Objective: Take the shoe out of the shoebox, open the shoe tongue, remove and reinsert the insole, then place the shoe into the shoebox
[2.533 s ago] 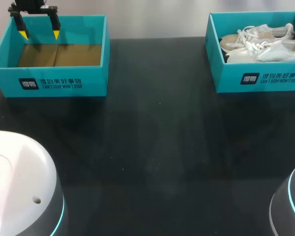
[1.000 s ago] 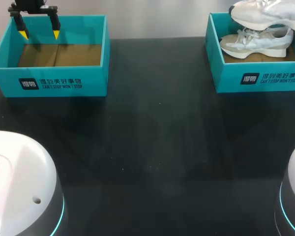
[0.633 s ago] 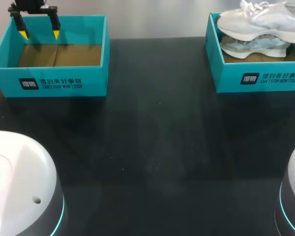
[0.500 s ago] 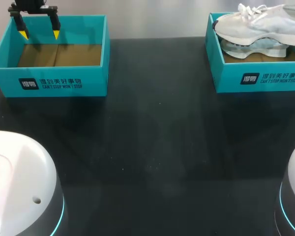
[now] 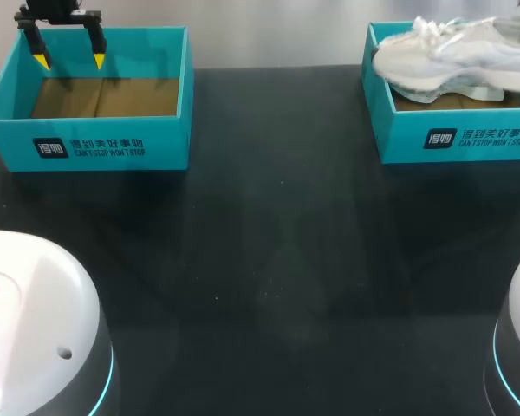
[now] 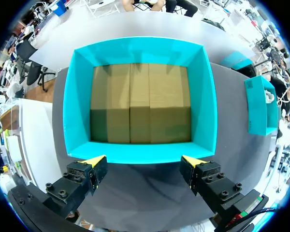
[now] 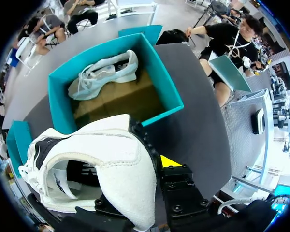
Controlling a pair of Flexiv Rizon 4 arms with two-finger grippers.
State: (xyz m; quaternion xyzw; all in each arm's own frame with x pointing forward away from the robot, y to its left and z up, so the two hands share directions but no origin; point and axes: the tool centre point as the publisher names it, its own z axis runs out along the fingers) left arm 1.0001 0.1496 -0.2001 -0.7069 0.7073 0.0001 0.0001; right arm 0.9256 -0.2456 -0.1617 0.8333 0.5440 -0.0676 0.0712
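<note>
Right wrist view: the right claw [image 7: 153, 165] pinches the heel of a white lace-up sneaker [image 7: 101, 164] (one yellow tip shows), held above the rim of the teal cardboard shoebox [image 7: 59, 99] ahead; a second white sneaker [image 7: 104, 72] lies inside. Left claw [image 6: 144, 160], spread, hangs over the rim of another teal box [image 6: 140, 50], well apart.

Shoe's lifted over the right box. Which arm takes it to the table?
Right: the right pincer grips the lifted shoe at the heel. The left pincer hangs open over the empty shoebox, far from it.
</note>
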